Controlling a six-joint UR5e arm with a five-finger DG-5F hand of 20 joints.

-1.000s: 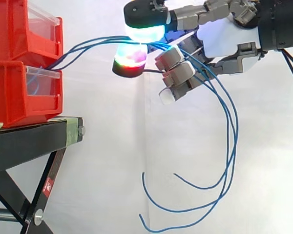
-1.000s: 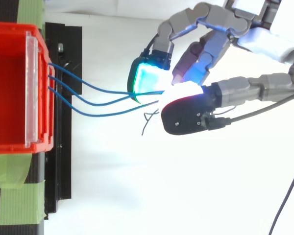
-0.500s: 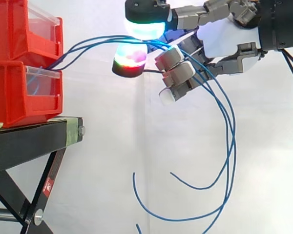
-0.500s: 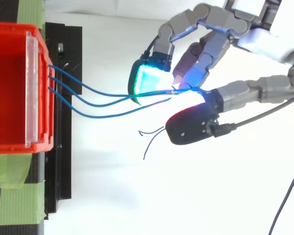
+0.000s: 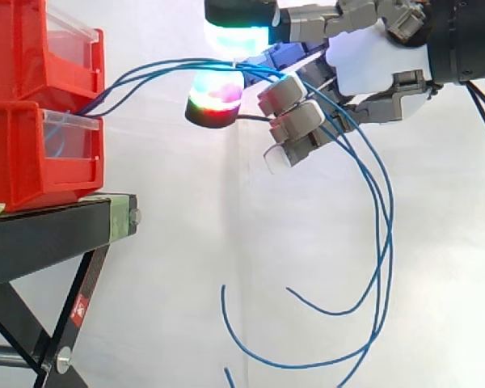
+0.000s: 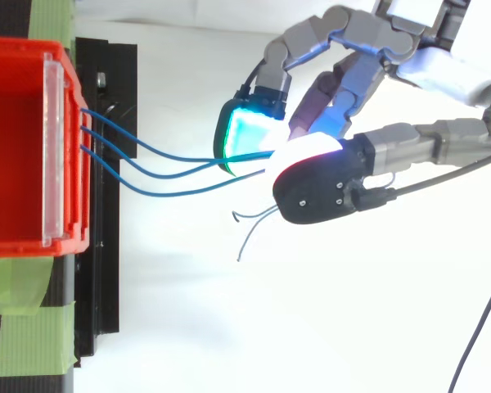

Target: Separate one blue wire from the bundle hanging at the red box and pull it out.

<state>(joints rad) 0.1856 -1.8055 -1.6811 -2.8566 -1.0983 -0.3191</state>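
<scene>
The blue wires (image 5: 386,226) leave the front edge of the red box (image 5: 32,153), which sits at the end of the black stand (image 5: 48,230). They run almost level, with their long axis pointing straight from the box to the hand (image 5: 364,69). The hand is clamped on them: a cyan pad (image 5: 236,36) sits above and a red-glowing pad (image 5: 216,97) below, with the strands passing between. In the top view the three strands fan apart at the box's edge and converge where the pads meet, so the pinch seems to take the whole bundle, not one strand. Past the hand the slack drapes over the curled fingers and hangs in long loops, with the loose ends (image 5: 226,299) dangling well below. A pull away from the box along this line looks unobstructed, but the neighbouring strands would likely come along too.
</scene>
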